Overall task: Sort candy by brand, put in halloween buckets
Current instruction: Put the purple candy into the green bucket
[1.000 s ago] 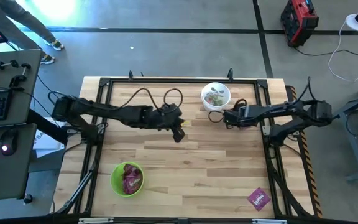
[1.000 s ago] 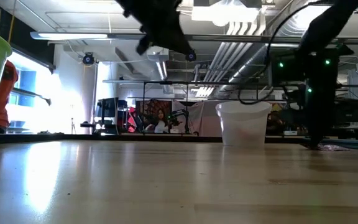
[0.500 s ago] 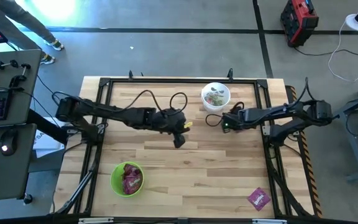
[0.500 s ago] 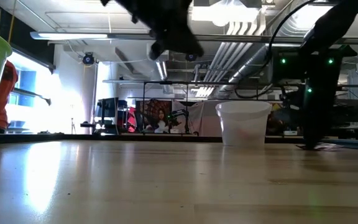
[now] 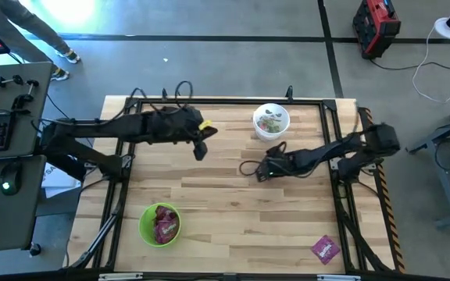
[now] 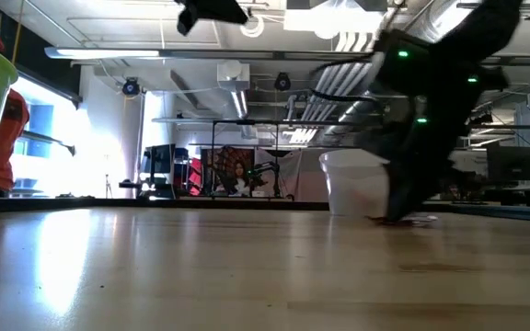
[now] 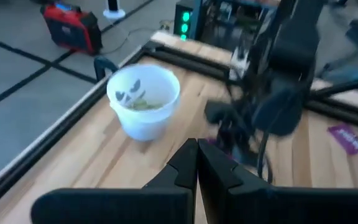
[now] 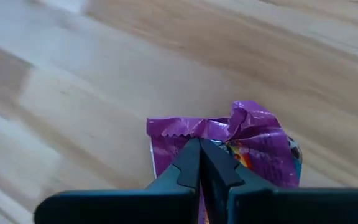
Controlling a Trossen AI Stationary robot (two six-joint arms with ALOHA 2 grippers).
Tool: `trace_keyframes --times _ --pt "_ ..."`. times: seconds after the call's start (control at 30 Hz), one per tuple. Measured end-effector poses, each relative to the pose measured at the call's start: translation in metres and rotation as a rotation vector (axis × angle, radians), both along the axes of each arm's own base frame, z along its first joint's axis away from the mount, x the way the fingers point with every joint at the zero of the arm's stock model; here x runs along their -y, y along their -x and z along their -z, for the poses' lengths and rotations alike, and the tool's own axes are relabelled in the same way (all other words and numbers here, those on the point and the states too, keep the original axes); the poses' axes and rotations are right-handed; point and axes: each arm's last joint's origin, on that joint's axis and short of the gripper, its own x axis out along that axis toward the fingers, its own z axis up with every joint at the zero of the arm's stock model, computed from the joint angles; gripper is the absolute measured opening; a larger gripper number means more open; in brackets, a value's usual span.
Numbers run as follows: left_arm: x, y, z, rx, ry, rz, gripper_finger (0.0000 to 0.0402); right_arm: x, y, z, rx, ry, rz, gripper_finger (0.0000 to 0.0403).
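On my wooden table (image 5: 233,211), the green bucket (image 5: 159,224) holds purple packets, the white bucket (image 5: 272,121) small sweets. My right gripper (image 5: 259,172) pinches a crumpled purple packet (image 8: 253,140) at mid-table; my left gripper (image 5: 200,150) hangs shut, empty. Another packet (image 5: 326,249) lies near the front edge.

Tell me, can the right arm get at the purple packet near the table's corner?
Probably yes: the corner packet lies alone, unobstructed, on that arm's side. But the right claw, shut, is busy at another packet mid-table.
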Motion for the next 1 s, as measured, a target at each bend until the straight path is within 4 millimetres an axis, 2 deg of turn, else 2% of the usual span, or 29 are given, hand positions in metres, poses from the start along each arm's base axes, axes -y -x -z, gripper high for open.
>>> trace_keyframes --times 0.13,0.37,0.43,0.53,0.63,0.77,0.9,1.0 --pt "0.008 0.01 -0.011 0.046 0.002 0.024 0.0 -0.008 -0.044 0.002 0.014 0.034 -0.082 0.0" --pt "0.026 0.013 -0.012 0.043 0.005 0.089 0.0 -0.011 -0.137 -0.006 0.082 0.123 -0.361 0.0" --pt "0.031 0.014 -0.011 0.029 0.005 0.107 0.0 -0.011 -0.161 -0.014 0.122 0.132 -0.451 0.0" --pt "0.036 0.015 -0.009 0.001 0.007 0.126 0.0 -0.011 -0.182 -0.033 0.152 0.19 -0.53 0.0" --pt "0.041 0.019 -0.01 -0.004 0.007 0.145 0.0 -0.009 -0.188 -0.056 0.136 0.279 -0.561 0.0" --pt "0.044 0.028 -0.017 0.015 -0.001 0.145 0.0 -0.005 -0.179 -0.076 0.099 0.306 -0.634 0.0" --pt "0.046 0.037 -0.008 -0.11 -0.008 0.157 0.0 -0.006 -0.149 -0.077 -0.016 0.267 -0.683 0.0" --pt "0.048 0.039 0.011 -0.202 0.007 0.201 0.0 -0.008 -0.118 -0.078 -0.003 0.196 -0.689 0.0"
